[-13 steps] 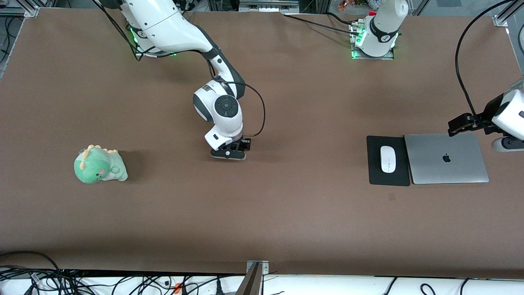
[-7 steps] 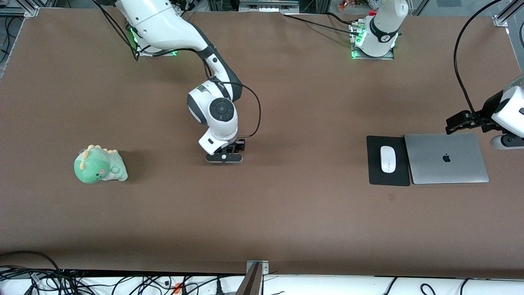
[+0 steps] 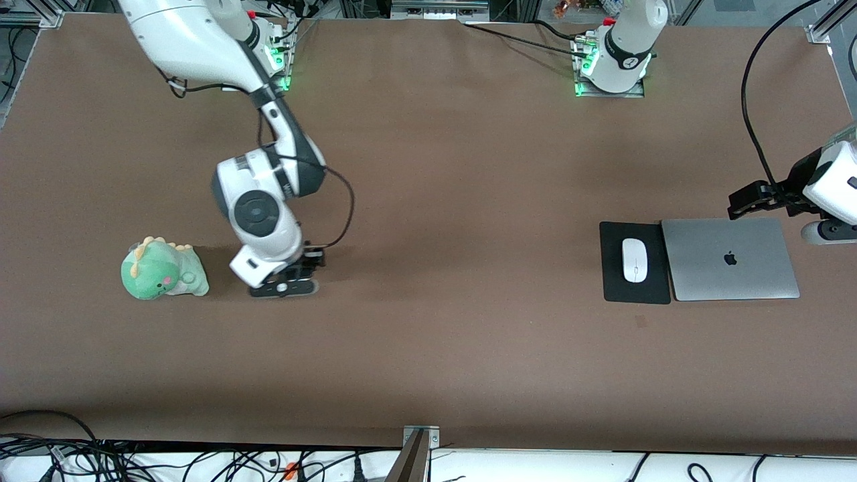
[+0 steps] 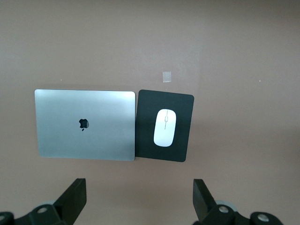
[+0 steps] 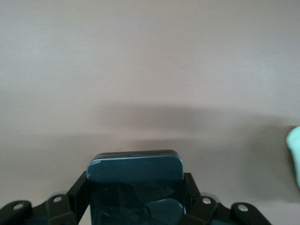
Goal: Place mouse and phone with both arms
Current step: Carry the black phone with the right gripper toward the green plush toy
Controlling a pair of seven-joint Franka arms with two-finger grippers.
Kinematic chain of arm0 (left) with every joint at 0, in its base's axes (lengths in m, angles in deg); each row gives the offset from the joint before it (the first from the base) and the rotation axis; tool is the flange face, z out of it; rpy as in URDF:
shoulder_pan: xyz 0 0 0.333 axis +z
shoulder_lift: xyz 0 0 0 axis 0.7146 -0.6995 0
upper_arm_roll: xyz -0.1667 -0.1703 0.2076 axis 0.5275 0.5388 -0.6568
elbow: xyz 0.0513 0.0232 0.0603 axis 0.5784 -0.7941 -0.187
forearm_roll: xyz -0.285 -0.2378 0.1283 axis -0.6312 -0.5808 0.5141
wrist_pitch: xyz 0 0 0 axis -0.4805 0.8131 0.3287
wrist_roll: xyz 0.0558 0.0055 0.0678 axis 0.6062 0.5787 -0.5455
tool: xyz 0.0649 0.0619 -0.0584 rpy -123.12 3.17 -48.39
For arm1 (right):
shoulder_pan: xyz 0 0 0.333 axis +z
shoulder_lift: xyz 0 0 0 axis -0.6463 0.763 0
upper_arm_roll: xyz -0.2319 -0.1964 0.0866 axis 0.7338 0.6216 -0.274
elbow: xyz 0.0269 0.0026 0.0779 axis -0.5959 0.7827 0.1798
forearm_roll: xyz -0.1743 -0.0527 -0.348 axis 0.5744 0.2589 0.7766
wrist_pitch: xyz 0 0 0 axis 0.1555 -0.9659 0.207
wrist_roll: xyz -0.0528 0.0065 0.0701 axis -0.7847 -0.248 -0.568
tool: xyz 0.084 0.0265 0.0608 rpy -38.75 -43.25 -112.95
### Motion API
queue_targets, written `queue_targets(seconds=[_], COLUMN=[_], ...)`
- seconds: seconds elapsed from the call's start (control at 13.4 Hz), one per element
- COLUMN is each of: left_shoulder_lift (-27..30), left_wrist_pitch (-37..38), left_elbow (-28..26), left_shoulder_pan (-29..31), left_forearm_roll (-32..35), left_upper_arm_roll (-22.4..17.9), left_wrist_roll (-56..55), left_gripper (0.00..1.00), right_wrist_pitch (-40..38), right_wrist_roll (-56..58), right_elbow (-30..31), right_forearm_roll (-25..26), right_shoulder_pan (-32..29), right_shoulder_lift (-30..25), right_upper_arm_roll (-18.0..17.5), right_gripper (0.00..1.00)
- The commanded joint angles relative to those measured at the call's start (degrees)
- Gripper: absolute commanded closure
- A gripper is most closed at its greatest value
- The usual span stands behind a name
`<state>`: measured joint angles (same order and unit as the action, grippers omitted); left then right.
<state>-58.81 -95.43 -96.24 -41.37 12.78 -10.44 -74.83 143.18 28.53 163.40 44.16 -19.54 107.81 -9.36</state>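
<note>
Phone point(image 5: 135, 176) sits clenched in the right hand point(image 3: 284, 288), mostly hidden under it beside the plush dinosaur point(image 3: 163, 270); left hand point(image 4: 139, 201), fingers spread, empty, half cut off above the laptop point(image 3: 730, 258).

Each arm consists of glossy white rounded link shells separated by black joint bands. The right arm point(image 3: 268, 167) carries a round dark grey cap on its wrist housing and a thin black cable looped beside it. The left arm point(image 3: 827, 191) has a thick black cable arching above it. Both bases glow green. Each end effector is black, with silver screw heads on the finger mounts.
</note>
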Motion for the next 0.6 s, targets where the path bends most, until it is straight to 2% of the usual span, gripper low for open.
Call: queue_targets(seconds=[0.0,0.22,0.52], left_shoulder_lift=[-0.2,-0.2,-0.2], left_wrist_pitch=[0.7,0.7,0.7], left_elbow=[0.6,0.6,0.6], left_shoulder_pan=[0.1,0.1,0.1], left_forearm_roll=[-1.6,-1.6,-1.6], left_upper_arm_roll=[0.1,0.1,0.1], left_wrist_roll=[-0.5,-0.5,-0.5], left_gripper=[0.00,0.00,0.00], right_wrist_pitch=[10.6,22.6,29.9], right_wrist_roll=[4.1,8.2,9.6], right_elbow=[10.0,17.4,21.5], right_forearm_roll=[-2.0,-3.7,-3.9], right_shoulder_pan=[-6.1,-10.8,-13.4], right_shoulder_lift=[-3.7,-4.0,-3.0], right_upper_arm_roll=[-0.9,-0.8,-0.9], right_gripper=[1.00,1.00,1.00])
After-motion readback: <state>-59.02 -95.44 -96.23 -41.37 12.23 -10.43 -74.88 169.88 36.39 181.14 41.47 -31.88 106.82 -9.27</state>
